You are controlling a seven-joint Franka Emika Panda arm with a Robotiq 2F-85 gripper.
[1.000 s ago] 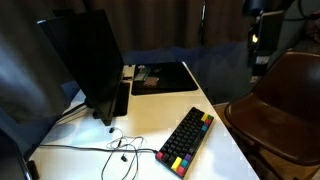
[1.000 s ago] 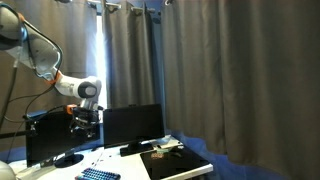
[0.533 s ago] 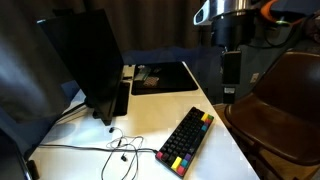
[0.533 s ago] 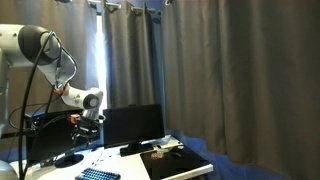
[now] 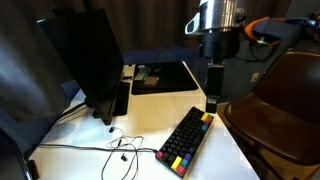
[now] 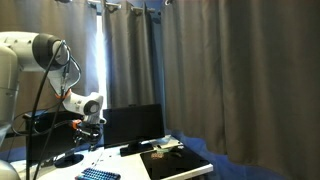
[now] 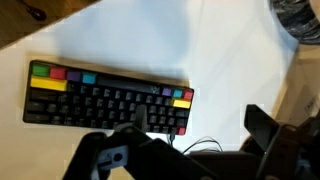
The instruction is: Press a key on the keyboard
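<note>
The keyboard (image 5: 187, 140) is compact and black with coloured keys along its ends, and lies on the white table (image 5: 150, 120) near its front edge. It also shows in the wrist view (image 7: 105, 97) and at the bottom of an exterior view (image 6: 98, 175). My gripper (image 5: 212, 98) hangs pointing down well above the keyboard's far end, not touching it. In the wrist view the gripper (image 7: 199, 122) is open and empty, with one finger over the keyboard's end and the other over bare table.
A large black monitor (image 5: 85, 60) stands at the table's left. A black mat (image 5: 165, 77) holding small objects lies at the back. A thin cable (image 5: 120, 150) loops beside the keyboard. A brown chair (image 5: 285, 105) stands close on the right.
The arm has swung in from the upper right and come down, so the gripper now hangs over the keyboard's far end. The keyboard has not moved.
</note>
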